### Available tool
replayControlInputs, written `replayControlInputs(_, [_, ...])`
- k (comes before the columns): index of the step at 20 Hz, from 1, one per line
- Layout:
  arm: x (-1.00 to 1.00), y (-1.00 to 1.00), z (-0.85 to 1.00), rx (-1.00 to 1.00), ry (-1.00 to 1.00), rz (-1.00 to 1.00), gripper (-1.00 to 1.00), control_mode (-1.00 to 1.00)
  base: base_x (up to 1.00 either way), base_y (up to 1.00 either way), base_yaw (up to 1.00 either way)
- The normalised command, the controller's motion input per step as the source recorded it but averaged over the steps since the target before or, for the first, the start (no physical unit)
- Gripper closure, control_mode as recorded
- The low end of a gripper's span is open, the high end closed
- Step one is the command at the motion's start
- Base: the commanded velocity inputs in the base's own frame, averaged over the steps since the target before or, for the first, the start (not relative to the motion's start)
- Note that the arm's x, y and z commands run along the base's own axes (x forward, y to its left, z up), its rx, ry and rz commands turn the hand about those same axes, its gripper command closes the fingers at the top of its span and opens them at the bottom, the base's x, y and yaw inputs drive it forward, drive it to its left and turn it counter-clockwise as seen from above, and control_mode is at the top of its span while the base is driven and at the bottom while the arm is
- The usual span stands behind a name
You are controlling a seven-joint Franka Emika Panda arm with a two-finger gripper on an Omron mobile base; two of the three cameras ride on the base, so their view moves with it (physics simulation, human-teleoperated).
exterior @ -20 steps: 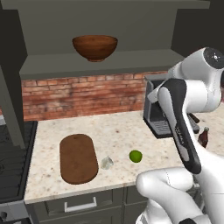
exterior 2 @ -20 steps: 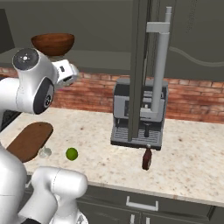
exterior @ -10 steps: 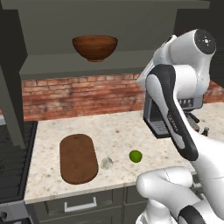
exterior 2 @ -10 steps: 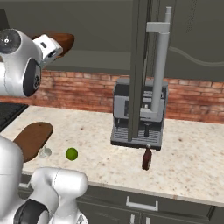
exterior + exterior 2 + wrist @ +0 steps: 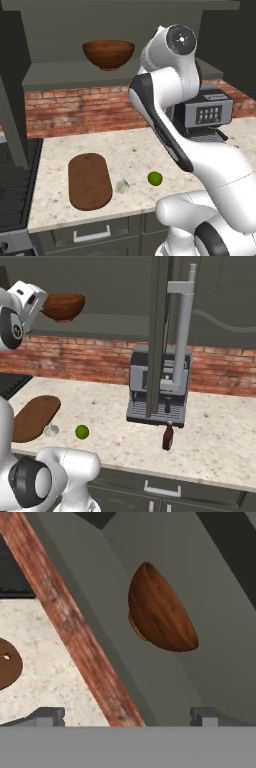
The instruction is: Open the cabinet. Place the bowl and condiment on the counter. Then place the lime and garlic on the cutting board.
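- Left base view, nearest first: the cutting board (image 5: pixel 90 181) lies flat on the speckled worktop (image 5: pixel 130 150) near its front edge, bare on top, with the black stove top (image 5: pixel 17 185) to its left.
- The garlic (image 5: pixel 122 186) sits on the stone just beside the board's right edge, not on it; the lime (image 5: pixel 155 178) sits a little further right, apart from both.
- In the right base view the condiment (image 5: pixel 168 437) stands on the worktop just in front of the coffee machine (image 5: pixel 160 386), close to its drip tray.
- The coffee machine stands against the red brick backsplash (image 5: pixel 80 110).
- Above the bricks the cabinet (image 5: pixel 220 301) is open: one door (image 5: pixel 162 331) swings out edge-on toward the right base camera, its long silver handle (image 5: pixel 184 331) hanging in front of the machine.
- The bowl (image 5: pixel 108 54) rests upright on the cabinet's lower shelf (image 5: pixel 75 75), toward the left of the opening.
- The hand (image 5: pixel 127 714) is raised near shelf level, to the right of the bowl in the left base view and clear of it.
- Hand view: both fingertips (image 5: pixel 47 716) stand far apart with nothing between them; the bowl (image 5: pixel 160 614) lies ahead, turned sideways by the roll of the camera, and an end of the board (image 5: pixel 9 662) shows at the left.
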Motion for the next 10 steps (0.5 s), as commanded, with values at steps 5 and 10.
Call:
replayControlInputs(5, [0.50,0.04,0.00,-0.07,0.02,0.00,-1.00,-1.00,0.00,0.00,0.00])
replayControlInputs(10, [0.28,0.31,0.00,-0.11,0.00,0.00,-1.00,-1.00,0.00,0.00,0.00])
